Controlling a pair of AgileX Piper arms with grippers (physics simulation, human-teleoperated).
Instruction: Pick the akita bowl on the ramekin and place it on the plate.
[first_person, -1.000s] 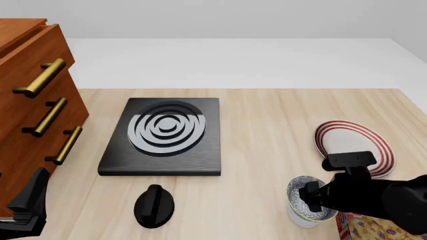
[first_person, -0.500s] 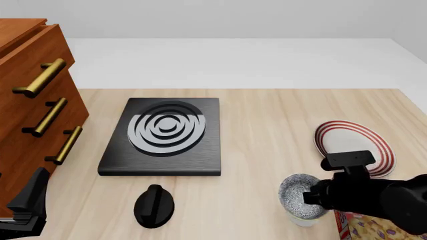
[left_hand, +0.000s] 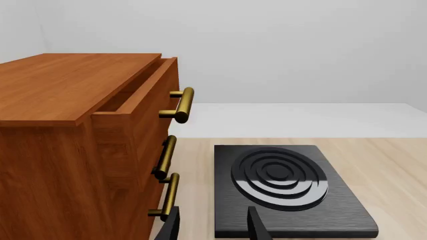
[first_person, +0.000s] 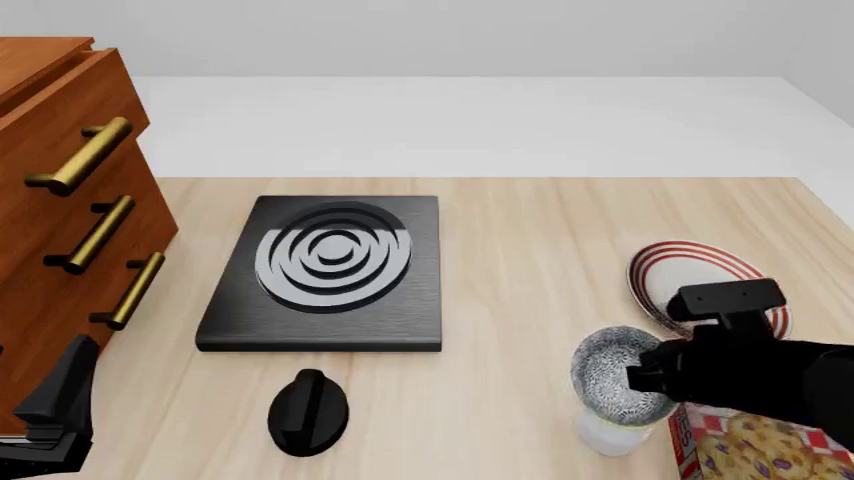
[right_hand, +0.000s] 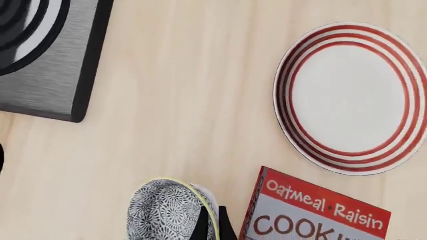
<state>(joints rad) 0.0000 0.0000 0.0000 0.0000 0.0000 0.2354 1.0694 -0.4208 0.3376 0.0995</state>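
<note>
The akita bowl (first_person: 611, 372), speckled grey inside with a pale rim, hangs tilted just above the plain white ramekin (first_person: 607, 436) near the table's front right. My right gripper (first_person: 641, 378) is shut on the bowl's right rim. In the right wrist view the fingers (right_hand: 202, 225) pinch the rim of the bowl (right_hand: 163, 212). The red-ringed plate (first_person: 705, 290) (right_hand: 353, 97) lies on the table behind and to the right of the bowl, with nothing on it. My left gripper (first_person: 54, 415) (left_hand: 212, 230) rests open at the front left, beside the cabinet.
A black stove plate (first_person: 327, 270) sits mid-table with a black knob (first_person: 307, 410) in front of it. A wooden drawer cabinet (first_person: 60, 230) stands at the left. An oatmeal raisin cookie box (first_person: 761, 450) (right_hand: 313, 215) lies right of the ramekin, in front of the plate.
The right gripper has risen and shifted right toward the plate, carrying the bowl up off the ramekin. The left arm has not moved.
</note>
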